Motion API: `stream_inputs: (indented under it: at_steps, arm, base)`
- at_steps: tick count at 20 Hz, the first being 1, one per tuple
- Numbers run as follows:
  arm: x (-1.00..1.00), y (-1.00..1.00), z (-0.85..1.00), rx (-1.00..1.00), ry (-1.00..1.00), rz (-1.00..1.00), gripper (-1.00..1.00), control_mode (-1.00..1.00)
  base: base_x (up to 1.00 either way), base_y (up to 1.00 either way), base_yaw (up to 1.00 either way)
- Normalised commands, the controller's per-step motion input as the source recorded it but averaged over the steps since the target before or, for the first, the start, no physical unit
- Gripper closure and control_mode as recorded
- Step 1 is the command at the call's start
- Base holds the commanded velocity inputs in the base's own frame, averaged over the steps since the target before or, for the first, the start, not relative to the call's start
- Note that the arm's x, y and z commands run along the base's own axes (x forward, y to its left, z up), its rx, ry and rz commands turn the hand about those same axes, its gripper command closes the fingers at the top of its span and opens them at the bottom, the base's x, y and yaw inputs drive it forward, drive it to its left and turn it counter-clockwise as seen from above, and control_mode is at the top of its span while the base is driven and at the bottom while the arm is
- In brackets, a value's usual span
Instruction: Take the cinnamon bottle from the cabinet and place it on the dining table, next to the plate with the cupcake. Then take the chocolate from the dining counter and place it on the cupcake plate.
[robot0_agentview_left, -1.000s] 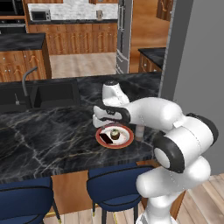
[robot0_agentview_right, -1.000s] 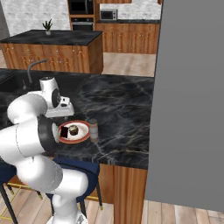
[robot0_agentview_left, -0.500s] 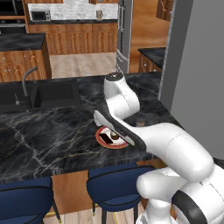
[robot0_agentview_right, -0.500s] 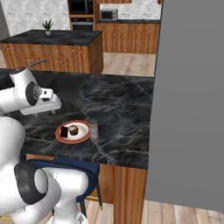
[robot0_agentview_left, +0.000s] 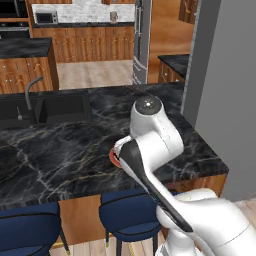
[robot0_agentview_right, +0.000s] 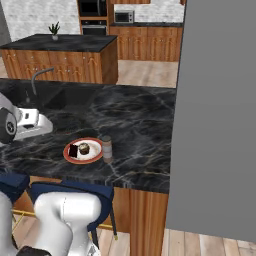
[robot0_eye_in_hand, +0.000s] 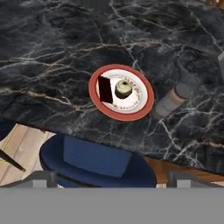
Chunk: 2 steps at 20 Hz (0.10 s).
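The chocolate (robot0_eye_in_hand: 105, 89) lies on the plate (robot0_eye_in_hand: 142, 106), a dark flat bar on the left part of the white dish in the hand view, just beside the cupcake (robot0_eye_in_hand: 123, 89), which sits near the plate's middle. In the right base view the chocolate (robot0_agentview_right: 73, 150) shows on the left side of the plate (robot0_agentview_right: 93, 156), with the cupcake (robot0_agentview_right: 84, 148) close to its right. The cinnamon bottle (robot0_eye_in_hand: 171, 101) stands upright on the dining table (robot0_eye_in_hand: 52, 48) just right of the plate's orange-red rim; in the right base view the cinnamon bottle (robot0_agentview_right: 106, 148) is at the plate's right edge, near the middle of the frame. A blue stool (robot0_eye_in_hand: 94, 159) sits below the slab's near edge, lower centre of the hand view. In the left base view the white arm covers most of the plate (robot0_agentview_left: 113, 155), leaving a sliver of red rim at centre. The gripper's fingers are visible wide apart at the bottom corners of the hand view, so it is open
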Motion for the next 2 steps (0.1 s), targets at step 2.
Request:
stream_inputs:
  at_steps: [2]
  arm:
    - [-1.00, -0.05, 0.00, 0.00, -0.25, 0.00, -1.00, -1.00]
  base:
    - [0.00, 0.00, 0.00]
